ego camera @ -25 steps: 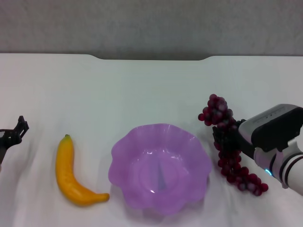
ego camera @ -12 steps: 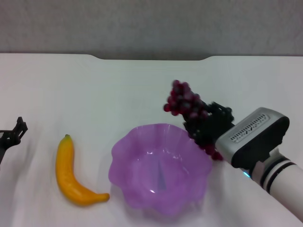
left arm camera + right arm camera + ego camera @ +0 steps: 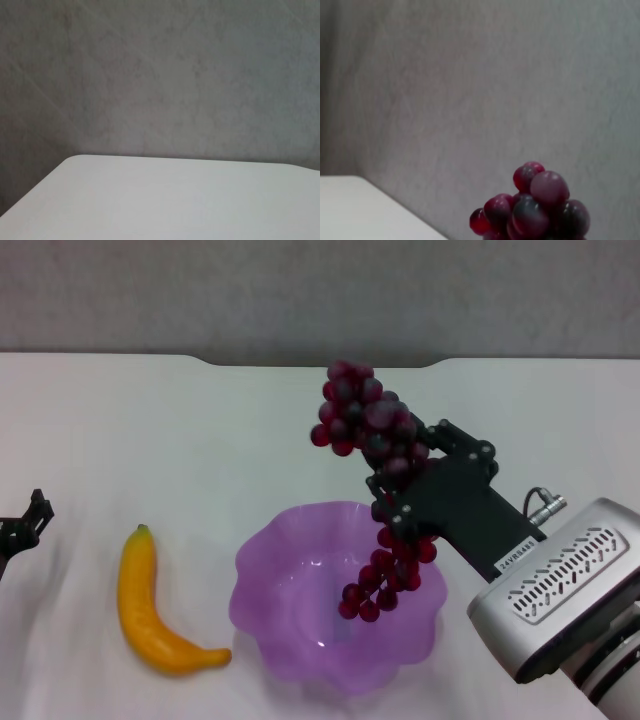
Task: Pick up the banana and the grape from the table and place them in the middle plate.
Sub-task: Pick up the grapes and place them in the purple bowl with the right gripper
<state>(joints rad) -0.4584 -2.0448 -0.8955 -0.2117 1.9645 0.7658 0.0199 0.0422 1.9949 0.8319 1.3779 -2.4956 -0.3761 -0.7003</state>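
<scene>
In the head view my right gripper (image 3: 398, 492) is shut on the grape (image 3: 362, 415), a long dark red-purple bunch held in the air. Its upper end rises above the fingers and its lower end (image 3: 385, 575) dangles over the bowl of the middle plate (image 3: 300, 565), a lilac dish with a wavy rim. The right wrist view shows the bunch's top (image 3: 532, 207) against the wall. The banana (image 3: 150, 610) lies on the white table (image 3: 200, 440) left of the plate. My left gripper (image 3: 25, 525) stays at the far left edge, away from the banana.
A grey wall stands behind the table's far edge, which has a shallow notch (image 3: 320, 362). The left wrist view shows only a corner of the table (image 3: 150, 200) and the wall.
My right gripper has lifted the grape off the table at the right and carried it up and leftward, over the plate. The left arm has barely moved.
</scene>
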